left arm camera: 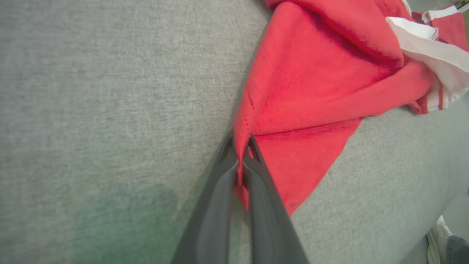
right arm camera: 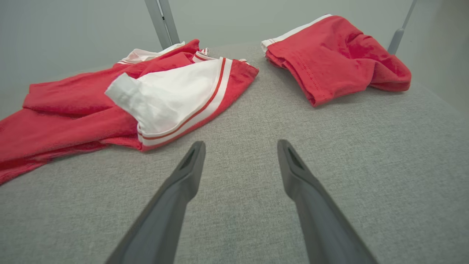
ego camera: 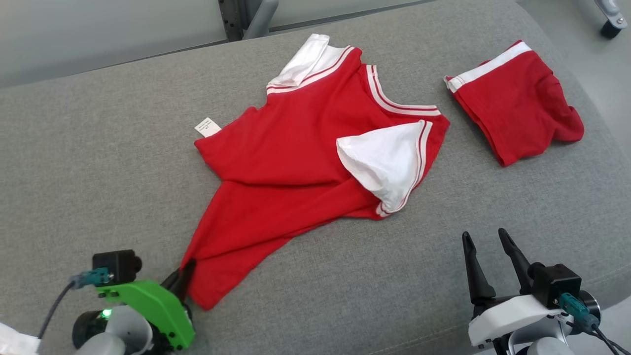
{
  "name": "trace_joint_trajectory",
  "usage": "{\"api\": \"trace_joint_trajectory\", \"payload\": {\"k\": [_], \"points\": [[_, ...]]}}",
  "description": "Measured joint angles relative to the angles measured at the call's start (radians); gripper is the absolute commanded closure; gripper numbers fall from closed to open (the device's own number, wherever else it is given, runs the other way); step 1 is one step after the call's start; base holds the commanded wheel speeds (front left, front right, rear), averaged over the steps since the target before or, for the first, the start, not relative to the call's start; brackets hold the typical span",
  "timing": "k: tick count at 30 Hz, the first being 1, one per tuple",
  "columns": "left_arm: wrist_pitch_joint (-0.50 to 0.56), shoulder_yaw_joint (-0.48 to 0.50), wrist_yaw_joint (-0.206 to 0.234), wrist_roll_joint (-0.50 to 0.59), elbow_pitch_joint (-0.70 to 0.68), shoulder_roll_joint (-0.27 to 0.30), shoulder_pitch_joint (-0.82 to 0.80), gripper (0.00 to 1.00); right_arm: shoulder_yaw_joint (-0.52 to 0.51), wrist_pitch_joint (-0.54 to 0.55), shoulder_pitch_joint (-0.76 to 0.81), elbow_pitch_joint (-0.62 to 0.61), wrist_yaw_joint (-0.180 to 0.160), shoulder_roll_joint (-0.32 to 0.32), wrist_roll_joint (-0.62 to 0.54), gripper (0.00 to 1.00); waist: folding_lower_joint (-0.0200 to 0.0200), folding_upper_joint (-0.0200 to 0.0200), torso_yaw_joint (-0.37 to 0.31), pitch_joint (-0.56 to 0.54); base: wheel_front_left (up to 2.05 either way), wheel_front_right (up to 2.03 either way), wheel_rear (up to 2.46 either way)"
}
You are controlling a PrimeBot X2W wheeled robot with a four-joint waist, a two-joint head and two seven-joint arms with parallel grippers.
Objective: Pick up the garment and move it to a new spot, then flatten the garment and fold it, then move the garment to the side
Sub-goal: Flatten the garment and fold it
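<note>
The garment [ego camera: 296,148] is a red T-shirt with white sleeves and striped trim, lying crumpled in the middle of the grey padded surface [ego camera: 98,148]. One white sleeve [ego camera: 389,158] is folded over its front. My left gripper [ego camera: 183,278] is shut on the shirt's lower hem corner at the near left; in the left wrist view the red hem [left arm camera: 256,121] is pinched between the two dark fingers of the left gripper [left arm camera: 240,145]. My right gripper [ego camera: 485,241] stands open at the near right, above bare fabric, a little short of the shirt [right arm camera: 91,102]; the right gripper [right arm camera: 240,150] holds nothing.
A pair of red shorts [ego camera: 517,98] with a white waistband lies folded at the far right, also seen as red shorts [right arm camera: 337,55]. A metal post [ego camera: 256,17] rises behind the surface. A caster [ego camera: 611,27] stands on the floor at the far right. A shoe [left arm camera: 439,234] shows beside the surface.
</note>
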Motion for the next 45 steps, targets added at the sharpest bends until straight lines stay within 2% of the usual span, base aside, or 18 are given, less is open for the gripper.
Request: {"api": "trace_joint_trajectory", "payload": {"k": [6,10,13,14,15,20,26,30,32,36,41,45], "points": [[0.108,0.06,-0.003,-0.081,-0.118,0.151,0.063,1.0,0.01,0.0,0.004,0.003,0.0,0.001,0.0,0.0,0.0,0.0,0.032,-0.005,0.0,0.0,0.0],[0.153,0.102,-0.007,-0.133,-0.162,0.215,0.088,1.0,0.013,0.0,0.002,0.006,0.0,0.0,0.0,0.0,0.0,0.0,0.047,-0.009,0.0,0.0,0.0],[0.151,0.127,0.02,-0.144,-0.166,0.239,0.106,1.0,0.017,0.0,-0.003,0.008,0.0,0.0,0.0,0.0,0.0,0.0,0.049,-0.011,0.0,0.0,0.0],[0.147,0.131,0.027,-0.143,-0.166,0.244,0.114,0.56,0.018,0.0,-0.004,0.008,0.0,0.0,0.0,0.0,0.0,0.0,0.047,-0.012,0.0,0.0,0.0],[0.138,0.131,0.033,-0.139,-0.17,0.247,0.123,0.0,0.02,0.0,-0.005,0.008,0.0,0.0,0.001,0.0,0.0,0.0,0.044,-0.012,0.0,0.0,0.0],[0.078,0.153,0.072,-0.129,-0.218,0.247,0.179,0.0,0.02,0.0,-0.004,0.009,0.0,0.001,0.007,0.0,0.0,0.0,0.024,-0.014,0.0,0.0,0.0],[-0.049,0.25,0.195,-0.101,-0.282,0.265,0.226,0.0,0.011,0.0,-0.002,0.006,0.0,0.0,0.008,0.0,0.0,0.0,0.004,-0.005,0.0,0.0,0.0],[-0.072,0.243,0.223,-0.064,-0.366,0.24,0.191,0.0,0.016,0.0,-0.009,0.004,0.0,0.0,0.011,0.0,0.0,0.0,-0.001,0.01,0.0,0.0,0.0],[-0.052,0.207,0.223,-0.049,-0.4,0.219,0.138,0.0,0.019,0.0,-0.019,0.004,0.0,0.0,0.016,0.0,0.0,0.0,-0.006,0.019,0.0,0.0,0.0],[0.017,0.09,0.198,-0.003,-0.4,0.133,0.002,0.0,0.032,0.0,-0.034,0.002,0.0,0.0,0.026,0.0,0.0,0.0,-0.016,0.041,0.0,0.0,0.0],[0.084,-0.016,0.148,-0.002,-0.277,-0.007,-0.146,0.0,0.042,0.0,-0.048,0.004,0.0,0.0,0.037,0.0,0.0,0.0,-0.044,0.06,0.0,0.0,0.0],[0.125,-0.068,0.108,0.001,-0.142,-0.077,-0.244,0.0,0.054,0.0,-0.059,0.004,0.0,0.0,0.049,0.0,0.0,0.0,-0.072,0.075,0.0,0.0,0.0]]}}
